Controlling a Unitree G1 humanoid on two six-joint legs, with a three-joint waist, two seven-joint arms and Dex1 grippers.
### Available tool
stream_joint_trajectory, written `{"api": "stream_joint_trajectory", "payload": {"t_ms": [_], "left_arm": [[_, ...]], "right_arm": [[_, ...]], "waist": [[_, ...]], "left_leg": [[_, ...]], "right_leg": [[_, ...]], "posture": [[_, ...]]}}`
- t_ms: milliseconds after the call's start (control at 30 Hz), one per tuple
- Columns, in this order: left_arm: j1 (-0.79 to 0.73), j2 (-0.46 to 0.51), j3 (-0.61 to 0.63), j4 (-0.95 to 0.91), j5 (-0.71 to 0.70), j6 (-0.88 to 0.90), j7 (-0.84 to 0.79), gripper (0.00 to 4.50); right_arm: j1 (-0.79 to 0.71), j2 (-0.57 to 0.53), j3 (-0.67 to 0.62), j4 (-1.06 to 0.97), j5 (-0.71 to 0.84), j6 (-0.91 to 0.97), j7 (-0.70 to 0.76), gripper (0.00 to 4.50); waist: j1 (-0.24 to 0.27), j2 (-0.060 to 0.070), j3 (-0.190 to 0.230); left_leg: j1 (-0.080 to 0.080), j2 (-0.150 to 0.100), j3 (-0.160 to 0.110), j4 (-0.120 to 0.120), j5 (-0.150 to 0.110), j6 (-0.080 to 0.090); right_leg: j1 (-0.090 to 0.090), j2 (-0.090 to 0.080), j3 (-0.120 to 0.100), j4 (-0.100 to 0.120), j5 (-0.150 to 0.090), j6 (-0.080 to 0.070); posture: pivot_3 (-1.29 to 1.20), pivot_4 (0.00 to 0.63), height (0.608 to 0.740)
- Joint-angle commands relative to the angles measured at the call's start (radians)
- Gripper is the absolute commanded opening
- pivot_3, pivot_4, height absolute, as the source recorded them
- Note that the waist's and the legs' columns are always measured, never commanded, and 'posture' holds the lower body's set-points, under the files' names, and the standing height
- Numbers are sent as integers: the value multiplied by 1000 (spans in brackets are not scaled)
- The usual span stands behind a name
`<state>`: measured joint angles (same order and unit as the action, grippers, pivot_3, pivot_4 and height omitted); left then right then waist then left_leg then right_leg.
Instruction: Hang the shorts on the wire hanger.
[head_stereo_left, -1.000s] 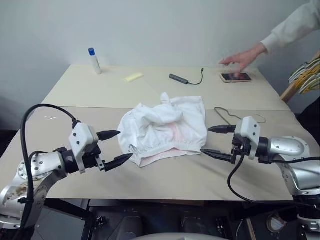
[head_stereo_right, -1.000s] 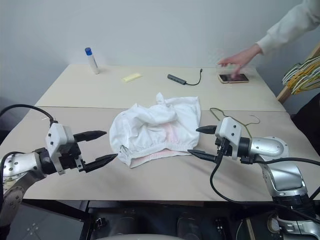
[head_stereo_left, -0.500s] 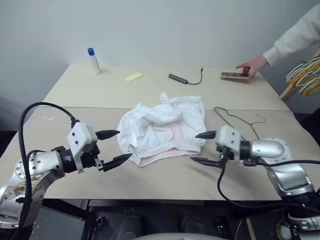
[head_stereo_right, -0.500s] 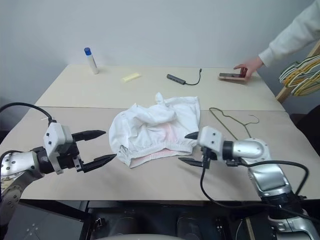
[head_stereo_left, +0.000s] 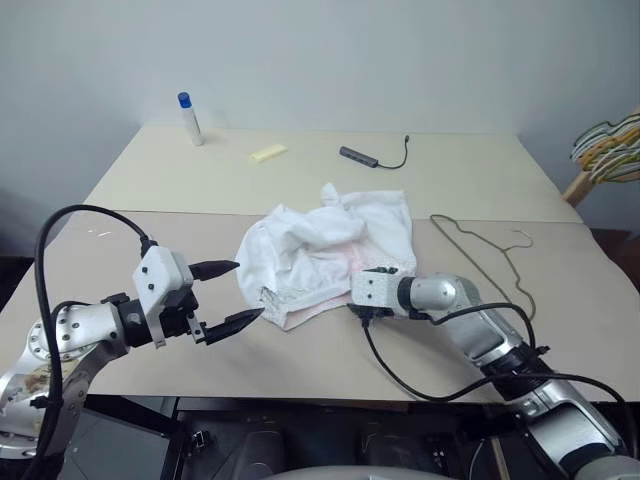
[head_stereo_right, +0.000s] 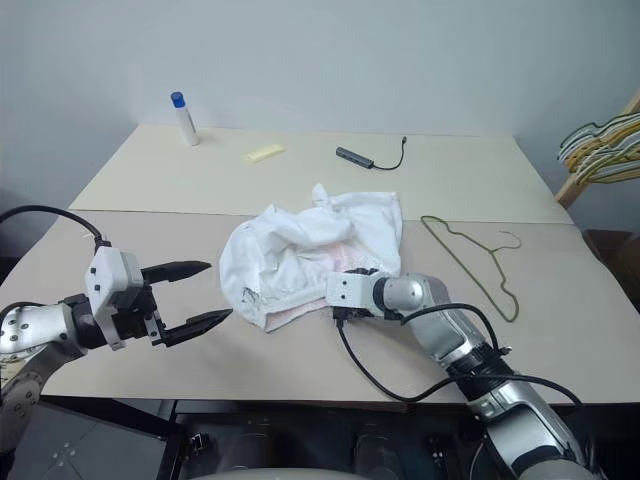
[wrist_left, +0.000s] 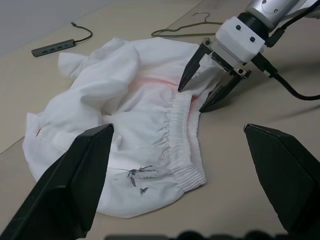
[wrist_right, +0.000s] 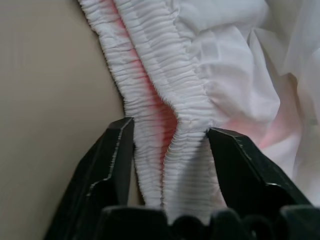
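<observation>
- On the near half of the bench (head_stereo_left: 150, 180), a pale beige matt top made of two boards with a seam running across between them: the shorts (head_stereo_left: 325, 250), a crumpled heap of thin white cloth with a faint pink tint showing through at the middle.
- Waistband of the shorts: gathered elastic, finely ribbed, facing the near edge; a few tiny dark marks sit on the cloth close to it.
- Right pincer (wrist_left: 201, 96): black tapered fingers set astride the waistband, one finger on each side, the ribbed band bunched up between them; the jaws are partly closed around the band, and whether they pinch it firmly cannot be told.
- Left pincer (head_stereo_left: 230, 296): two black pointed fingers spread wide apart, empty, level above the bench just beside the shorts' left edge, not touching the cloth.
- The wire hanger (head_stereo_right: 470, 250): thin grey-green bare wire, triangular with a curved hook, flat on the bench to the right of the shorts, apart from them.
- Far half of the bench: a white tube with a blue cap (head_stereo_left: 189, 119), upright; a small flat yellow piece (head_stereo_left: 267, 153); a dark slim adapter with a short cable (head_stereo_left: 372, 157).
- Right edge: a bunch of yellow and pale hangers (head_stereo_left: 607, 140), cut off by the frame.
</observation>
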<state>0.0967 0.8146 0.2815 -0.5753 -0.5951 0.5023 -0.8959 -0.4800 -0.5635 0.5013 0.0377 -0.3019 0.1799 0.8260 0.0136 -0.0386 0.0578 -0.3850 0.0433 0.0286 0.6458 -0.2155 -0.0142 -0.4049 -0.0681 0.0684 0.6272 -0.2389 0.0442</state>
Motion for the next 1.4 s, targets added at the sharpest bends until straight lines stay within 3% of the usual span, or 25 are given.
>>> {"api": "stream_joint_trajectory", "payload": {"t_ms": [33,167,333,433,567,700,800,1000,1100,1200,1400], "left_arm": [[-6,2,20,-16,-7,-17,2,4500],[-3,1,17,-8,-1,-27,-4,4500],[-24,-5,-8,9,11,-39,-6,4500],[-27,-5,-13,11,12,-44,-6,4500],[-22,-1,-11,16,14,-50,-13,4500],[-23,11,-8,23,10,-50,-31,4500],[3,43,23,35,6,-51,-73,4500],[43,93,83,61,11,-60,-123,4500],[43,96,96,53,2,-51,-119,4500],[59,87,97,23,-2,-42,-104,4500],[73,79,87,-3,3,-39,-79,4500]], "right_arm": [[-4,-75,-57,25,6,-80,25,1478],[-48,-193,-93,142,9,-270,44,114],[-155,-234,-99,333,-93,-381,-62,48],[-103,-261,-173,205,75,-335,78,685],[66,-288,-225,-154,304,-167,250,2032],[137,-204,-185,-385,338,52,215,3462],[108,-60,-90,-419,228,239,94,4478],[13,141,139,-399,49,518,-6,4478],[-37,189,257,-314,-83,538,-67,4478],[-60,210,230,-299,-90,562,-80,3897],[-45,59,224,-352,-130,488,-29,1970]], "waist": [[1,0,0],[-1,0,4],[-22,-1,5],[-25,-1,6],[-20,-1,6],[-29,-1,6],[-30,-1,5],[-25,0,6],[-23,-1,6],[-19,-1,6],[-3,-1,6]], "left_leg": [[0,0,0,0,0,0],[0,0,0,0,0,0],[1,2,2,0,0,0],[1,5,1,-1,0,0],[1,7,0,-3,-1,0],[1,7,0,-3,-2,0],[4,7,0,-2,-1,-2],[4,8,0,-2,0,-3],[-3,8,1,-2,0,-3],[-6,8,1,-2,1,-4],[-9,8,1,-2,0,-4]], "right_leg": [[0,0,0,0,0,0],[0,0,0,-1,0,0],[0,3,1,0,1,-2],[-1,6,1,0,1,-4],[0,8,0,1,2,0],[-1,8,0,1,1,0],[-1,8,0,2,1,-7],[-6,9,0,3,3,-12],[-15,8,0,4,3,-12],[-15,8,0,5,4,-12],[-17,9,0,4,1,-9]], "posture": [[105,48,740],[91,46,740],[81,41,740],[80,33,740],[74,28,740],[64,26,740],[63,26,740],[81,46,740],[98,52,740],[101,53,740],[97,51,740]]}}
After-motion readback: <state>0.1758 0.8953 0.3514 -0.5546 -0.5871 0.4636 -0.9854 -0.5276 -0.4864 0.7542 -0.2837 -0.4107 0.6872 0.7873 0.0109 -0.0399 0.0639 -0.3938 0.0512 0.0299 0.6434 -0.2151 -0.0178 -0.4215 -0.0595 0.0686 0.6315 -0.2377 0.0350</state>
